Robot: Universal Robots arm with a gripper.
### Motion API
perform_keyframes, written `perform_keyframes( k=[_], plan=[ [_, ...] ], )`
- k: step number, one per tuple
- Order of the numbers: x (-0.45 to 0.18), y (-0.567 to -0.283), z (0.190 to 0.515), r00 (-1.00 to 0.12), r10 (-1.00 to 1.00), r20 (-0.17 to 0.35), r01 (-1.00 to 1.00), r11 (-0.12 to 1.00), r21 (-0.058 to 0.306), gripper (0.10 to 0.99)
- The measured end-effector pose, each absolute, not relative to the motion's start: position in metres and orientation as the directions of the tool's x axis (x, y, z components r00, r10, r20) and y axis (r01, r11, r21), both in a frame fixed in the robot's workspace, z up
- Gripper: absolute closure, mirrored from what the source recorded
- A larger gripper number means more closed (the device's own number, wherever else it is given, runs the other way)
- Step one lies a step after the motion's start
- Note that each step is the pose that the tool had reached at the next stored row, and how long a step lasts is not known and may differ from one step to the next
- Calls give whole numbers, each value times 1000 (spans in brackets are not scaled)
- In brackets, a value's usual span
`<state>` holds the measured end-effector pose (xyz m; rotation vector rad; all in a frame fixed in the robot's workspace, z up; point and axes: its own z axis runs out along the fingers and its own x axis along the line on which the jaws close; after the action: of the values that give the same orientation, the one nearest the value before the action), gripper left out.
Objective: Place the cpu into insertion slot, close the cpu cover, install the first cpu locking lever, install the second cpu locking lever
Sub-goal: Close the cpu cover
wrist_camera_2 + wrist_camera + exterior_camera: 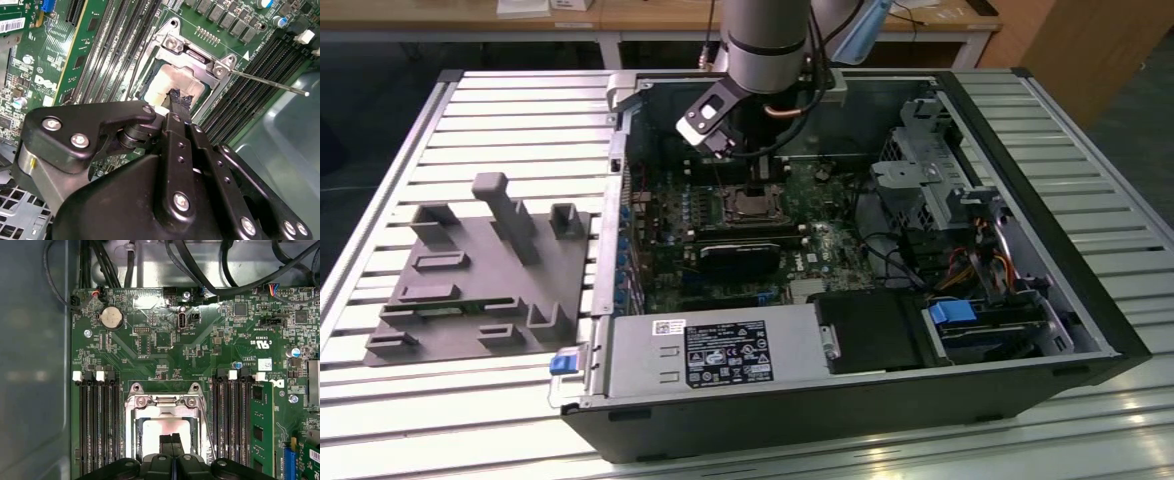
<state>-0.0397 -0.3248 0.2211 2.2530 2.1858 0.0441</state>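
Gripper (171,437) fingers pressed together, nothing gripped, hiding cpu (165,426) near edge; cover (165,401) frames it, lever (270,83) sticks free beside.

One cpu (155,429) (shiny), seemingly one cover (165,401).

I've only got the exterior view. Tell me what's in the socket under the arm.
Observer: In both wrist views a shiny silver square cpu sits there, framed by the thin silver metal cpu cover.
Operator: Give me the gripper's state.
Observer: The black gripper is shut, tips over the cpu's top.
Operator: Check the levers.
Observer: In the second wrist view one thin metal locking lever juts out free from the cover's corner.
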Motion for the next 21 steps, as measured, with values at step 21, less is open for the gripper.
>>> perform_keyframes(
  k=[21],
  plan=[
    [-40, -325, 220, -238, 971, 16, 971, 238, 21, 980]
  ],
)
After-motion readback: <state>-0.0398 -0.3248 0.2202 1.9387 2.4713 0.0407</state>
